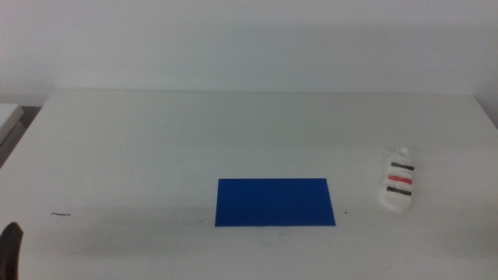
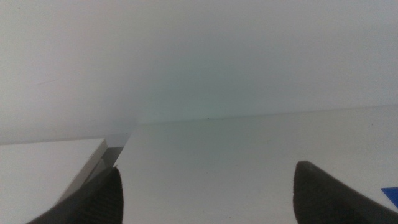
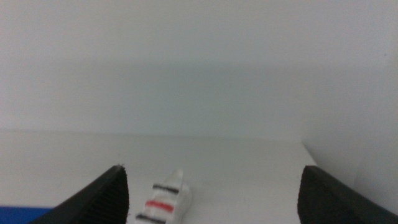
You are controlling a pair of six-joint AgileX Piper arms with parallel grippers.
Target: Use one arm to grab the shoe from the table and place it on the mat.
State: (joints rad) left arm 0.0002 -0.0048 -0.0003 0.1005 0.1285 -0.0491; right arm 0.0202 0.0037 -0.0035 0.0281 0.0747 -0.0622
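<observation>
The white shoe (image 1: 399,183) with two black straps and one red strap lies on the white table (image 1: 156,148) at the right, apart from the dark blue mat (image 1: 274,202), which lies flat at the centre front. The shoe also shows in the right wrist view (image 3: 163,200), ahead of the open, empty right gripper (image 3: 211,208). The right arm is out of the middle view. The left gripper (image 2: 205,199) is open and empty; only a dark part of it (image 1: 11,247) shows at the bottom left edge. A blue corner of the mat (image 2: 391,193) shows beside its jaw.
A short dark mark (image 1: 61,214) lies on the table at the front left. A second pale surface (image 1: 9,117) adjoins the table's left edge, also seen in the left wrist view (image 2: 43,168). A white wall stands behind the table.
</observation>
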